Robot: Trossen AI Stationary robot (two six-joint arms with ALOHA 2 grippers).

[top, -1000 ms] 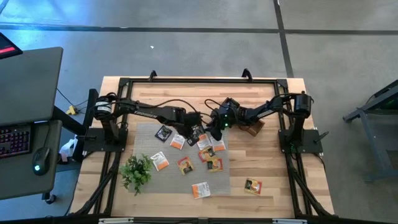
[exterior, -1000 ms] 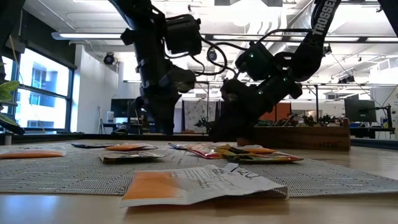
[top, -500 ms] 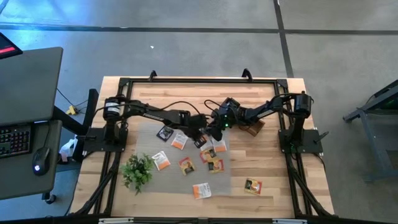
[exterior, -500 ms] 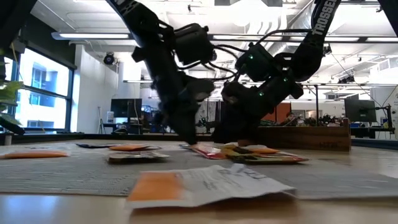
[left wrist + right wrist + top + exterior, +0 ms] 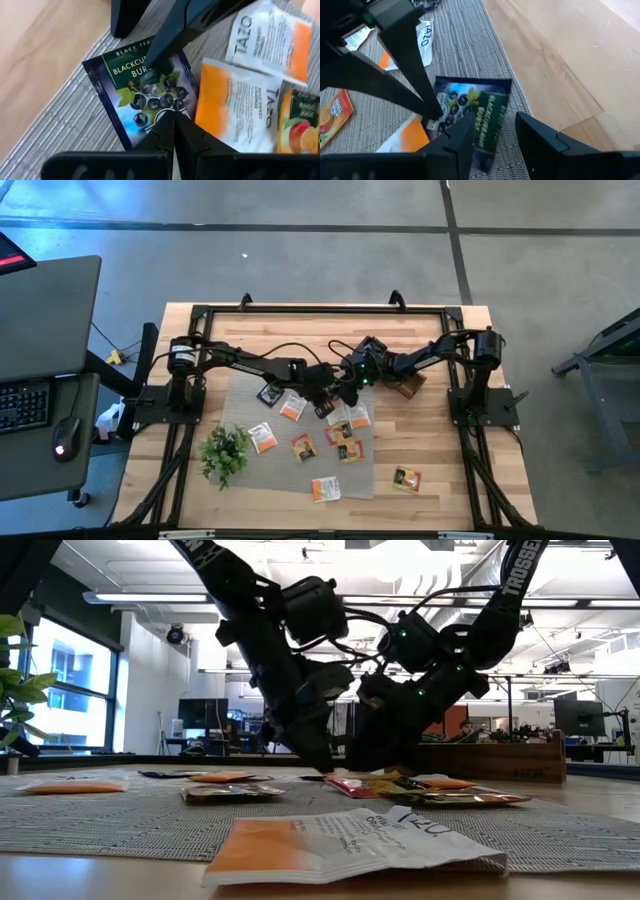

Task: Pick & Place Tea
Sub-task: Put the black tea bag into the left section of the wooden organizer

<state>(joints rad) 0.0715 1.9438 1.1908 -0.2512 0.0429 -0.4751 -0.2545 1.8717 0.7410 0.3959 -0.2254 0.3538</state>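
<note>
A black blackcurrant tea sachet (image 5: 150, 95) (image 5: 480, 115) lies flat on the grey woven mat (image 5: 245, 415), near its far right part. My left gripper (image 5: 173, 117) (image 5: 327, 394) is shut, with its tips on this sachet. My right gripper (image 5: 495, 132) (image 5: 346, 390) is open and comes from the right; its fingers stand over the sachet's far edge. Several orange-and-white sachets (image 5: 340, 430) (image 5: 235, 107) lie spread over the mat. Another black one (image 5: 265, 393) lies toward the left. My left gripper presses its shut fingertips (image 5: 167, 125) down on the end of the black sachet (image 5: 155, 102) opposite its label, slanting down from the table's left. The sachet stays flat on the mat. My right gripper has one fingertip (image 5: 149, 59) at the sachet's label end; I cannot tell whether it touches.
A green plant sprig (image 5: 222, 455) (image 5: 20, 690) lies at the mat's near left corner. A wooden box (image 5: 408, 385) (image 5: 490, 760) stands right of the grippers. One sachet (image 5: 406, 478) lies on bare wood near right. Another sachet (image 5: 323, 488) (image 5: 340, 840) lies at the mat's near edge.
My left gripper has moved toward the table's right, up to my right gripper. The mat has slid a little toward the right and near edges, carrying its sachets along, and the plant sprig has shifted with it. My right arm has kept still.
</note>
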